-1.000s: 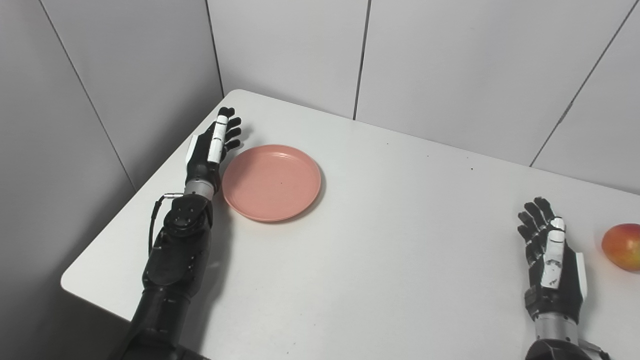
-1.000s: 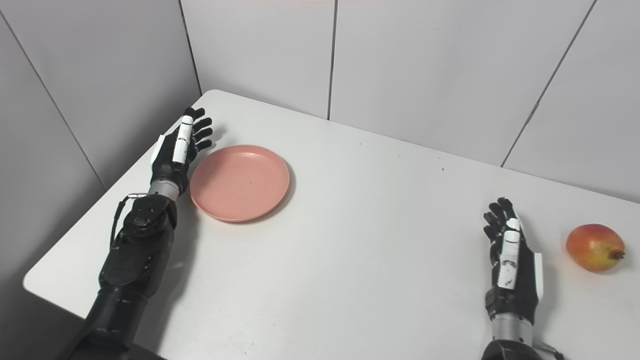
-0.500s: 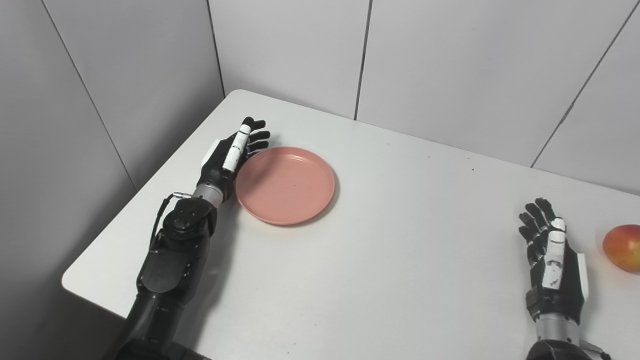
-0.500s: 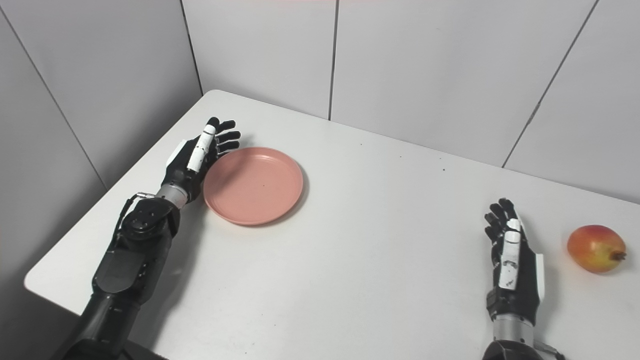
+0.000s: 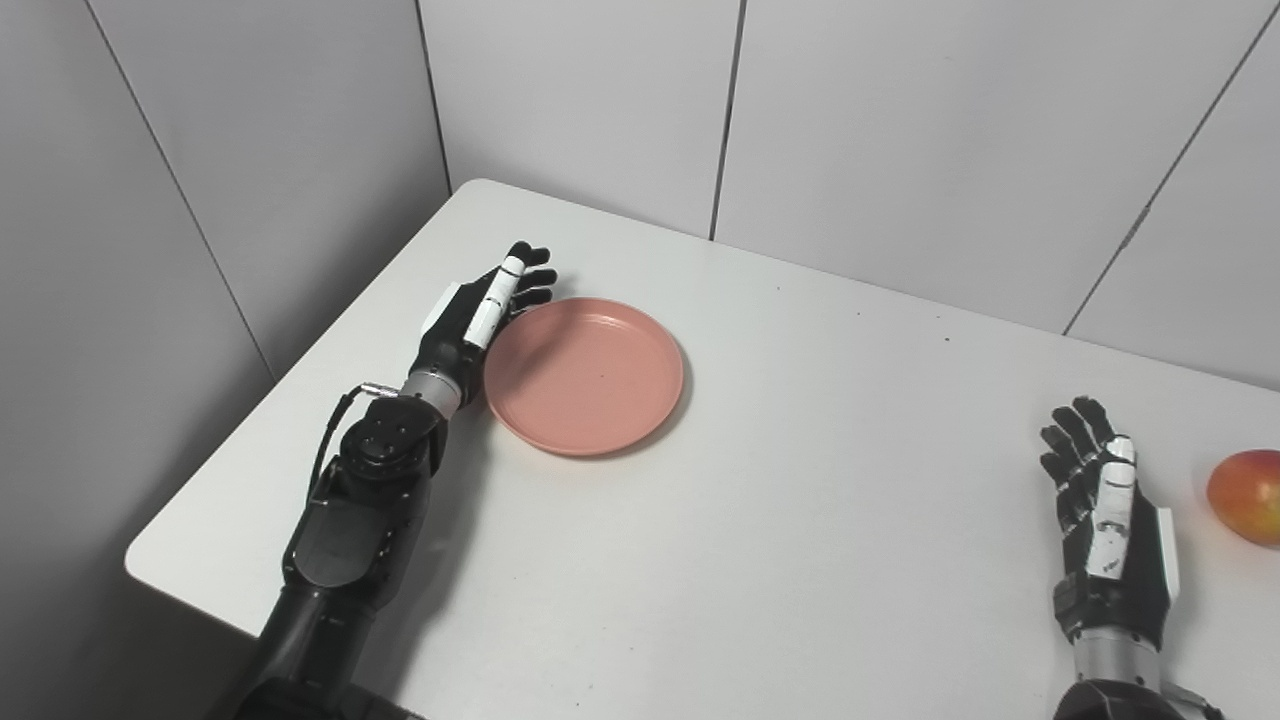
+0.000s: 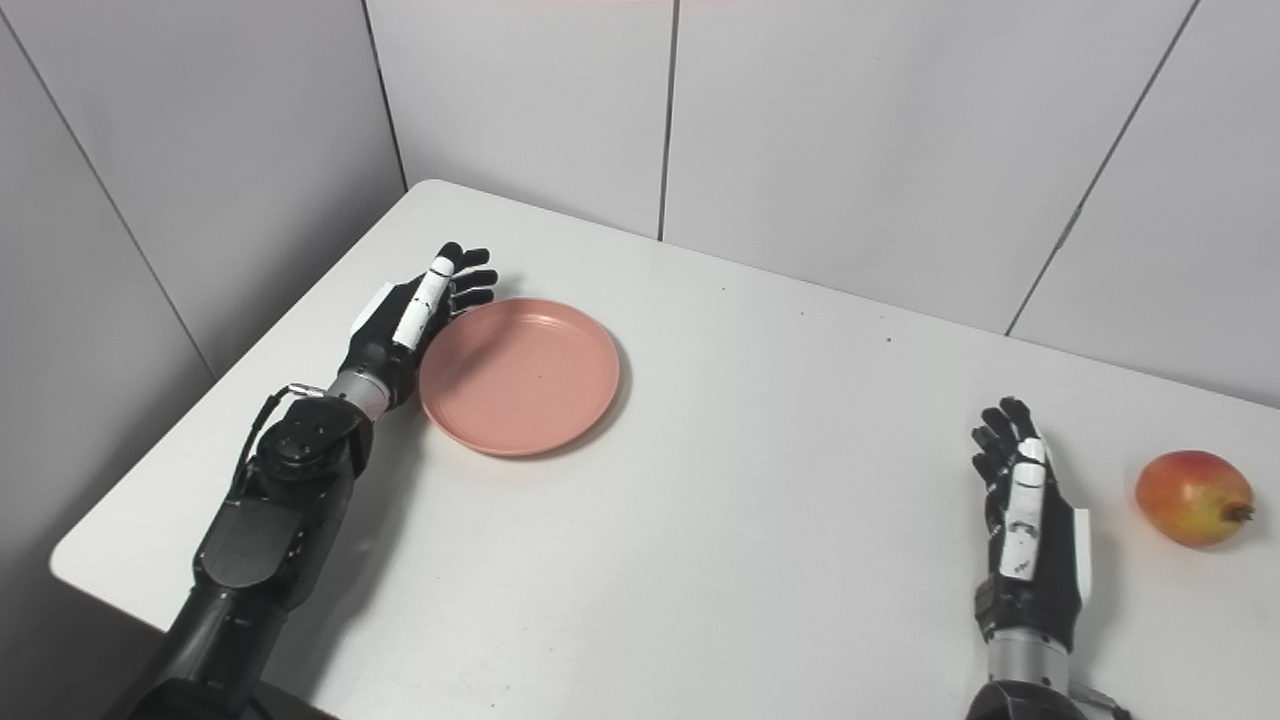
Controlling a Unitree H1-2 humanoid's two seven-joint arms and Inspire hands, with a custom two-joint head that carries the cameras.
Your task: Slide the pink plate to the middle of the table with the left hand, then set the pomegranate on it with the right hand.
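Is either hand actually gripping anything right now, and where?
Nothing is gripped. The left hand is open, flat against the pink plate's left rim. The right hand is open, apart from the pomegranate.

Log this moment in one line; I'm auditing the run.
left hand: open, against pink plate rim | plate: left of centre | right hand: open, idle | pomegranate: untouched, on table

the left hand (image 5: pixel 478 315) stands on edge on the white table (image 5: pixel 800 520), fingers apart and straight, its palm against the left rim of the pink plate (image 5: pixel 585 375). the plate lies flat, left of the table's middle. the right hand (image 5: pixel 1105 515) is open near the right edge, holding nothing, with the pomegranate (image 5: pixel 1245 495) just beside it, cut by the frame.
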